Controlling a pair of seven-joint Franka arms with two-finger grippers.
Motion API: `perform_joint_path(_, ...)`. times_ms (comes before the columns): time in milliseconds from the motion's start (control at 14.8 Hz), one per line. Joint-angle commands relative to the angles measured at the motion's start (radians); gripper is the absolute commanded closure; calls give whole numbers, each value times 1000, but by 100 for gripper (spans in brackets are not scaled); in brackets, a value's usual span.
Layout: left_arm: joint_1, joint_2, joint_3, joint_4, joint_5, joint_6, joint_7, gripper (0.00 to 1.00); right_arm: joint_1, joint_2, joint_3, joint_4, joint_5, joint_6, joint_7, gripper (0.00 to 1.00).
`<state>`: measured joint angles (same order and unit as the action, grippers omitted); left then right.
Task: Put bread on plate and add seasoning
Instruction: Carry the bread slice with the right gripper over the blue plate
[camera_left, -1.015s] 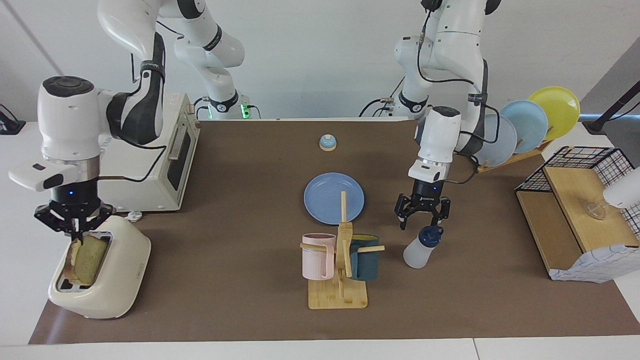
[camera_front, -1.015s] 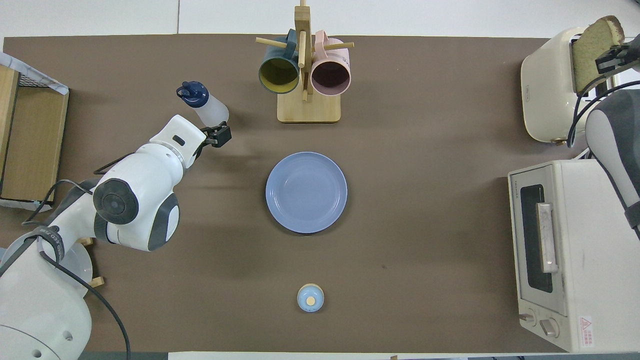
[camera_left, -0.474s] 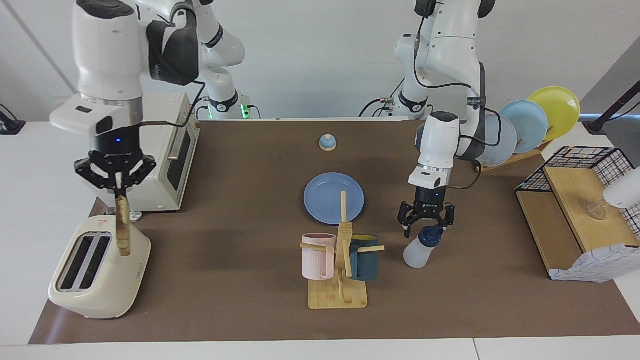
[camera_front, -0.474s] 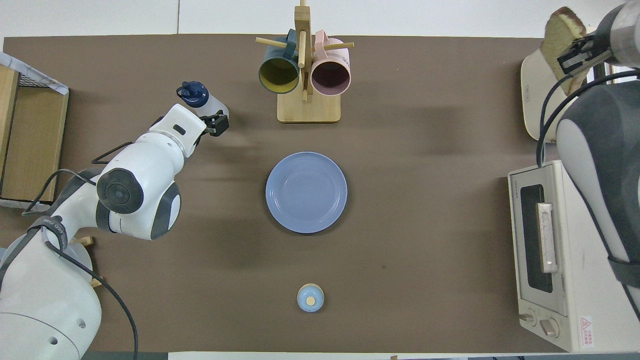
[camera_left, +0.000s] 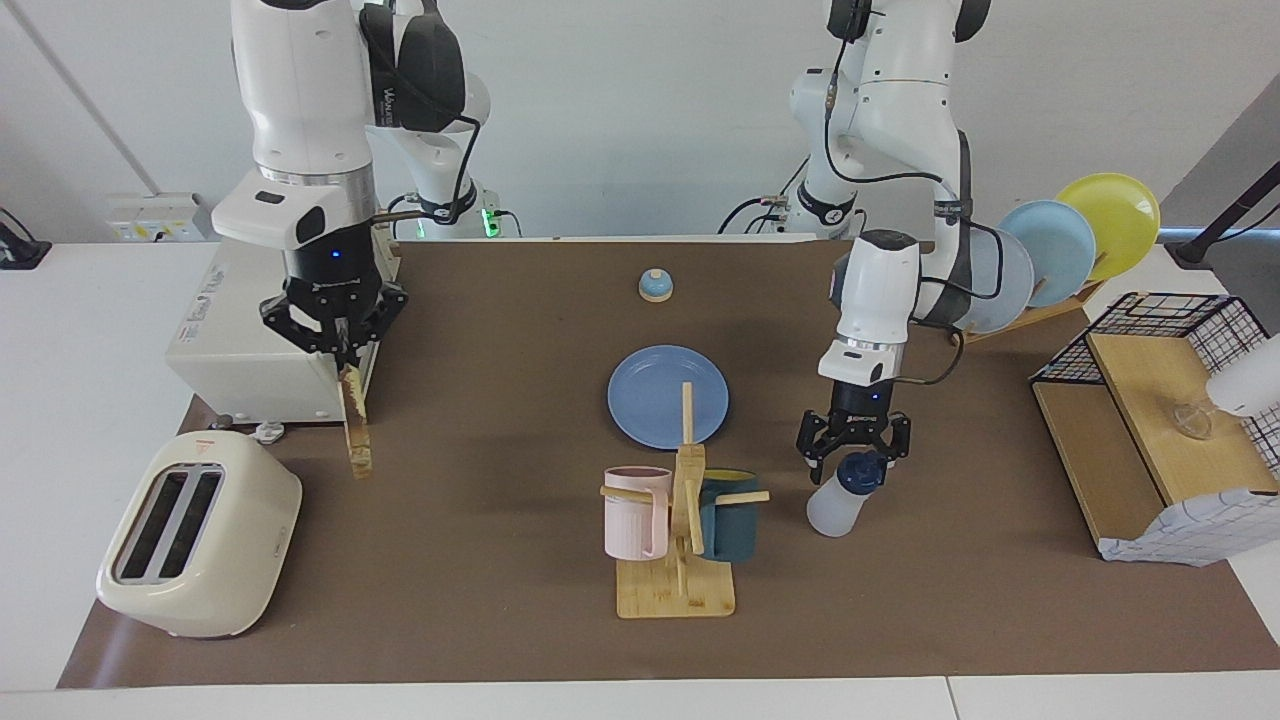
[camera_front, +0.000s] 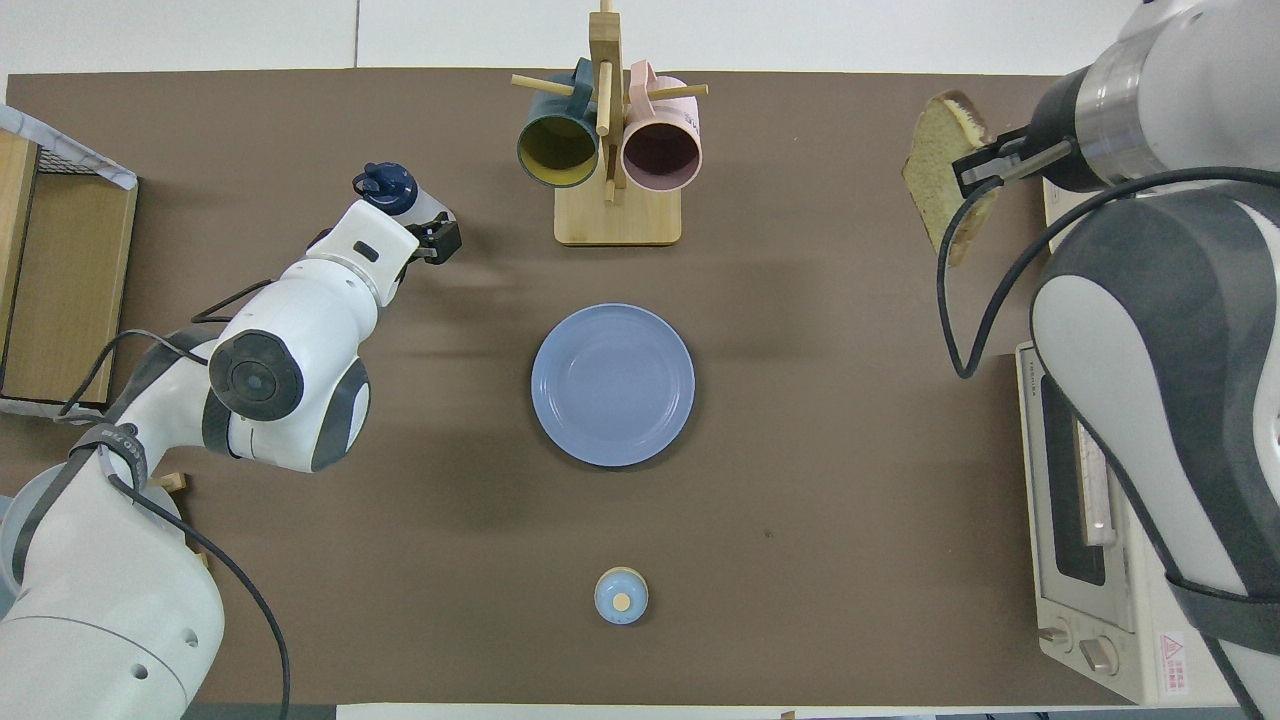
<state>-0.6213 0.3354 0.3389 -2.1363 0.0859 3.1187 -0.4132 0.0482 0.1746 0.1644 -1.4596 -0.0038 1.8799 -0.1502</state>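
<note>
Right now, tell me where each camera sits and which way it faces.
Facing view: high across the table, looking at the robots; both arms show, right hand holding bread, left hand at the seasoning.
Overhead view: above the robots' end, looking steeply down; arms enter from below.
Shared: plate, bread, seasoning, mirrored half a turn.

My table wears a brown mat (camera_left: 480, 560). On it rest the blue plate (camera_left: 668, 396) at the middle, a small bell (camera_left: 655, 286) nearer me, the mug rack (camera_left: 676, 590), the seasoning bottle (camera_left: 836, 502), the toaster (camera_left: 200, 545) and a wire basket (camera_left: 1160, 420).
</note>
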Motion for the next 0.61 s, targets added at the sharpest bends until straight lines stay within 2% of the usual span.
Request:
perform_joint_path(0, -162, 59, 164, 25, -2, 20, -75, 0, 53, -59, 7, -105, 74, 31, 137, 100)
perform_joint_path(68, -188, 73, 198, 42, -5, 20, -82, 0, 77, -58, 7, -114, 87, 39, 190, 100)
perform_joint_path(271, -192, 82, 203, 53, -21, 23, -90, 0, 134, -56, 7, -152, 214, 83, 305, 100)
perform_joint_path(541, -195, 114, 204, 81, -69, 27, -98, 0, 189, -38, 7, -209, 275, 182, 317, 100)
